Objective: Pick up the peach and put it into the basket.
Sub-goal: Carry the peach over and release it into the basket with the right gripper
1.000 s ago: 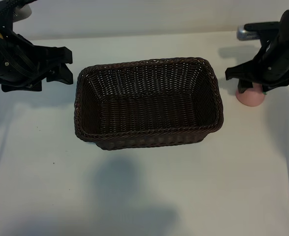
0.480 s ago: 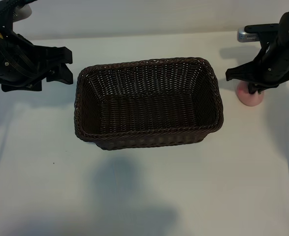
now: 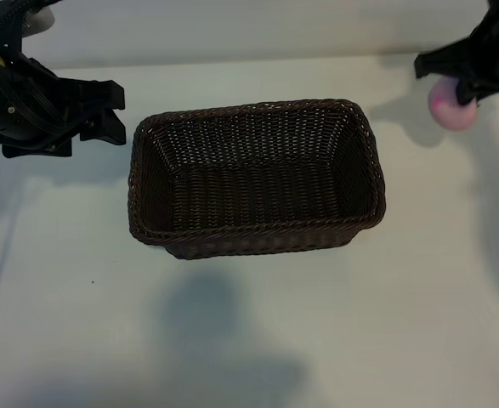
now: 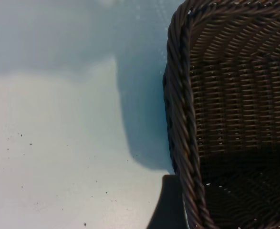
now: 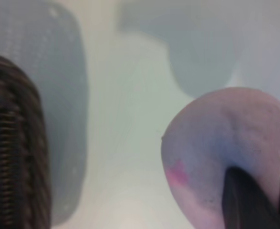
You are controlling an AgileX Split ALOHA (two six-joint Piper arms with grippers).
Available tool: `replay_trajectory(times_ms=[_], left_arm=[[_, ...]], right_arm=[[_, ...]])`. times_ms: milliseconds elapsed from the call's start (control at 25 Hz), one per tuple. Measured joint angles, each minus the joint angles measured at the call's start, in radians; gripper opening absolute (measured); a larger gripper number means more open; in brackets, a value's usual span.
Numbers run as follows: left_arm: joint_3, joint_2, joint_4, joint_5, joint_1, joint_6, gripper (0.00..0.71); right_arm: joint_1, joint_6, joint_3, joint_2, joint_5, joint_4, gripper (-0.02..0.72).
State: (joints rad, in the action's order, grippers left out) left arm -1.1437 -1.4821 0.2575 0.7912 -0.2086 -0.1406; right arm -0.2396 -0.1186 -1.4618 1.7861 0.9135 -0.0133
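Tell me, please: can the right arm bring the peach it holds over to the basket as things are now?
Probably yes. The right gripper is shut on the peach, lifted off the table, beside the basket. The basket's top is open, and nothing stands between them.

Right claw (image 3: 460,89) raised at the far right edge, fingers clamped on the peach (image 3: 451,106), wrist pointing down. Left claw (image 3: 104,110) parked at the far left, fingers spread wide, arm angled inward.
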Motion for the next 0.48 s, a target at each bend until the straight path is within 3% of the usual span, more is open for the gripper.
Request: replay_trajectory(times_ms=[240,480], left_arm=[[-0.001,0.0,0.0,0.0,0.0,0.0,0.591],[-0.002,0.0,0.0,0.0,0.0,0.0,0.591]], right_arm=[[-0.02,0.02,-0.002,-0.054,0.049,-0.022,0.041],[-0.164,0.028,-0.002,-0.077,0.057,-0.079,0.041]])
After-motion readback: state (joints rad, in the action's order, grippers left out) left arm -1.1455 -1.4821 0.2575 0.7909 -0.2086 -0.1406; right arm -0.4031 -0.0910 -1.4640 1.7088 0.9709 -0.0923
